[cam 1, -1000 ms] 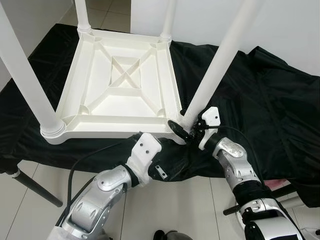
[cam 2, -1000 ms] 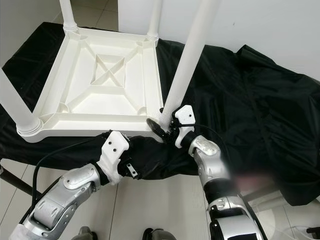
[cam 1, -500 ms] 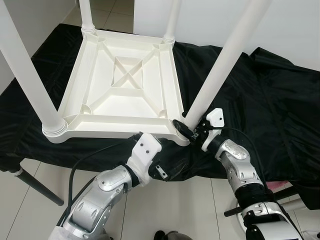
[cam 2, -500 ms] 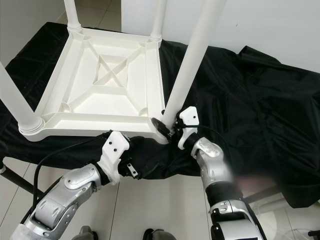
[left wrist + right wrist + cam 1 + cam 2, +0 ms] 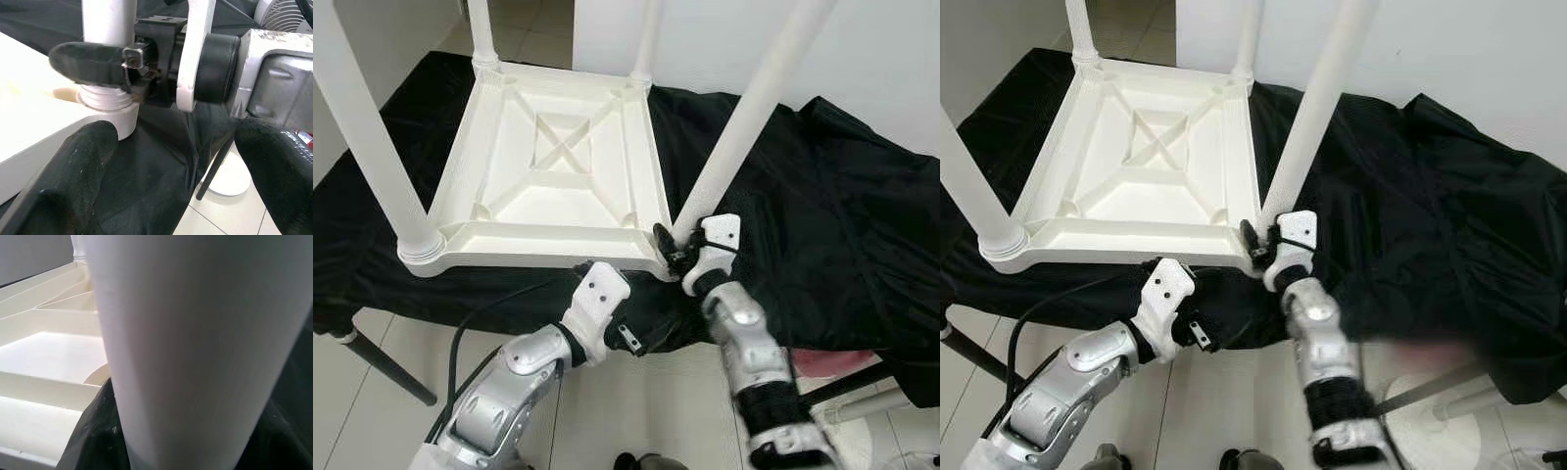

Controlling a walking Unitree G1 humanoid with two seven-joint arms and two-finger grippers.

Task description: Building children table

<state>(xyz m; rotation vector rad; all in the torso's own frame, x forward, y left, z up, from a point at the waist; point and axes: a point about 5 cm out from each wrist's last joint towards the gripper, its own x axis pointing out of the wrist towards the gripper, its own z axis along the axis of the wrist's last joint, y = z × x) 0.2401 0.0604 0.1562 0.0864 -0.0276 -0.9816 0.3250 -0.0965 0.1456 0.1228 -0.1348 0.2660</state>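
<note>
The white children's table [image 5: 558, 166] lay upside down on a black cloth [image 5: 822, 196], filling the upper left and centre of the left eye frame, its four legs rising out of the top edge. At lower left of centre the left gripper [image 5: 641, 323] sat low against the cloth under the near rim of the table; in the left wrist view its two black fingers [image 5: 68, 196] stood wide apart, closed on nothing, looking across at the corner socket.

Right of centre, the near right leg [image 5: 744, 117] ran as a long slant from its threaded foot at the table's near right corner up toward the upper right of the frame. The right gripper [image 5: 672, 247] was pressed to the very foot of that leg, just above the socket collar [image 5: 110, 105]. In the left wrist view one black finger [image 5: 88, 62] lay across the leg's face; the other finger was hidden behind the leg, so it looked clasped on the leg, though I judged this from one side only.

The right arm was plainly the nearer one. Since the leg's long axis stood upright on the table, any twist to seat it would, in my judgement, have to turn about that upright axis.
</note>
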